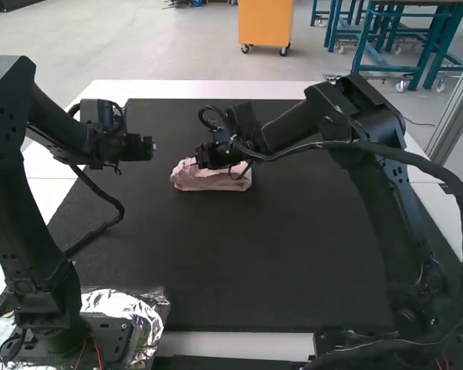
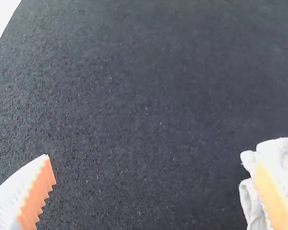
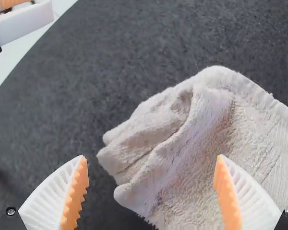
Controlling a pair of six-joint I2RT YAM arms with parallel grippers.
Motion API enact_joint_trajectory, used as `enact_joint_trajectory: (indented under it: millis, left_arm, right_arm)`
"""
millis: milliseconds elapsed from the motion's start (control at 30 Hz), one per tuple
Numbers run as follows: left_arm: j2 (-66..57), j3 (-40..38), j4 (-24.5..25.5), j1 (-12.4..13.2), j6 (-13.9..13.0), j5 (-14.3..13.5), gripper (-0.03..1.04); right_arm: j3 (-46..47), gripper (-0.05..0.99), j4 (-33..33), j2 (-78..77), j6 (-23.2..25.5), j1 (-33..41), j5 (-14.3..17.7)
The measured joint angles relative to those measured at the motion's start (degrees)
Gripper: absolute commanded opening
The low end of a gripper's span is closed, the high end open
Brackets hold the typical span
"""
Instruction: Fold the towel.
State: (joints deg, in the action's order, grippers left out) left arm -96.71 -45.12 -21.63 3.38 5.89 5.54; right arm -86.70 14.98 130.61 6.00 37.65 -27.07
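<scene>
Right claw (image 1: 213,156) hovering open over the pink towel (image 1: 210,179), left claw (image 1: 148,147) hanging open near it, folded layers lying toward the far side of the black mat (image 1: 278,262) I'm viewing remotely

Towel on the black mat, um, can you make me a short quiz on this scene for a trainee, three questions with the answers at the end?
1. True or false: the right hand is shut tight, its two fingers touching each other.
2. Choose one. The towel lies on:
(a) the black mat
(b) the silver foil
(c) the bare floor
3. Fill in the blank: in the right wrist view, the pads on the ribbed white fingers are ______ in colour.

Key: 1. False; 2. (a); 3. orange
</scene>
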Motion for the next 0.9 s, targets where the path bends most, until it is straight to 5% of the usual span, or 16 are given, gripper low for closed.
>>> enact_joint_trajectory:
  millis: [67,100,167,200,367,900]
  left_arm:
    - [0.7,0.0,-0.2,0.0,0.0,0.0,0.97]
    - [1.1,0.0,-0.4,0.0,0.0,0.0,0.97]
    - [1.7,0.0,-0.9,0.0,0.0,0.0,0.97]
    - [1.9,0.0,-1.1,0.0,0.0,0.0,0.97]
    - [2.2,0.0,-1.3,0.0,0.0,0.0,0.97]
    - [2.3,0.9,-2.0,0.0,0.0,-1.1,0.97]
  right_arm:
    - [1.2,0.6,2.5,-1.1,0.0,-0.1,-0.6]
    - [2.1,0.51,4.2,-2.0,0.1,-0.2,-0.7]
    - [4.1,0.05,7.4,-4.3,0.5,-0.5,-1.0]
    - [5.1,-0.02,9.2,-5.5,0.9,-0.9,-1.1]
    - [9.8,-0.03,20.7,-9.2,3.8,-3.8,-1.7]
    - [14.1,-0.03,25.2,-0.4,4.8,-5.0,-2.1]
